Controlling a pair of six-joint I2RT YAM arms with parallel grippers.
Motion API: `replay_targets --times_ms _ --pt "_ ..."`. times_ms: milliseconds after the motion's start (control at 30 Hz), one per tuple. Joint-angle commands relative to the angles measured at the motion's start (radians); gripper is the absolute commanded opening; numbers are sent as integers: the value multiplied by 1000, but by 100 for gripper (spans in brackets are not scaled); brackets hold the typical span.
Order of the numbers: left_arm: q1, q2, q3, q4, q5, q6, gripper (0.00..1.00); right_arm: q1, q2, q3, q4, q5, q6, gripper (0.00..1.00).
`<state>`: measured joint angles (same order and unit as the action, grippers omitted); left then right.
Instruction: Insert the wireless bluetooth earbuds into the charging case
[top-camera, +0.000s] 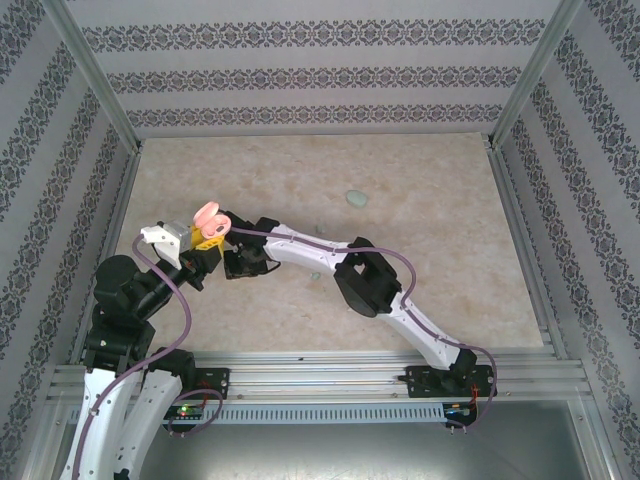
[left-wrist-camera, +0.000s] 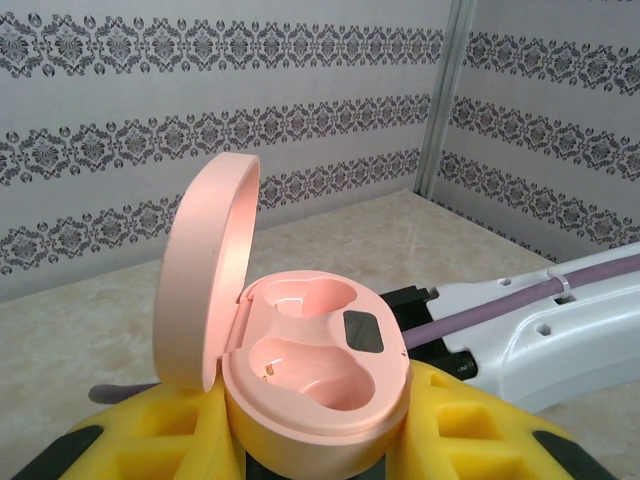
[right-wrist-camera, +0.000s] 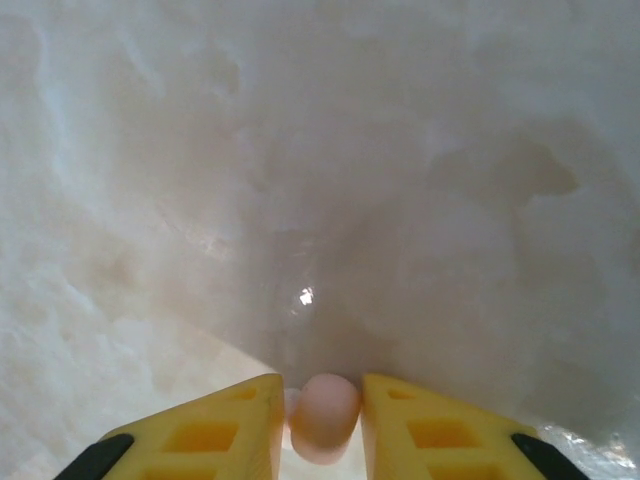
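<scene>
**Operator:** What is the condition of the left hand?

**Technician:** The left hand (left-wrist-camera: 320, 445) is closed narrow on the pink charging case (left-wrist-camera: 318, 385). One yellow finger is at the 9 o'clock side of the case body and the other at 3 o'clock. The case is upright, with its lid (left-wrist-camera: 208, 270) swung up at 10 o'clock. Both wells face upward. A small dark panel (left-wrist-camera: 362, 331) sits on the inner face at 2 o'clock.

**Operator:** And the right hand?

**Technician:** The right hand (right-wrist-camera: 325, 432) is pinched on one pinkish earbud (right-wrist-camera: 326, 412), which sits between its two yellow fingers. The marbled counter (right-wrist-camera: 300, 150) lies beneath, blurred.

**Operator:** Where are these in the top view?

**Technician:** The case is at 9 o'clock from the counter centre, with the right hand just beside it at 4 o'clock. A pale green oval object (top-camera: 355, 198) rests on the counter at 1 o'clock, well apart from both hands.
</scene>
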<state>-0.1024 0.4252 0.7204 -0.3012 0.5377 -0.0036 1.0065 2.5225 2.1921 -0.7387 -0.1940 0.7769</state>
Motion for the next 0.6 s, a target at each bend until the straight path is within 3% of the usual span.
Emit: replay_targets --times_ms 0,200,567 --pt "13 -14 26 -4 -5 23 8 14 16 31 -79 20 -25 25" --pt "13 -10 19 11 26 22 8 0 -30 -20 -69 -13 -18 19" --pt "11 72 -37 168 209 -37 9 -129 -343 -420 83 -27 2 16"
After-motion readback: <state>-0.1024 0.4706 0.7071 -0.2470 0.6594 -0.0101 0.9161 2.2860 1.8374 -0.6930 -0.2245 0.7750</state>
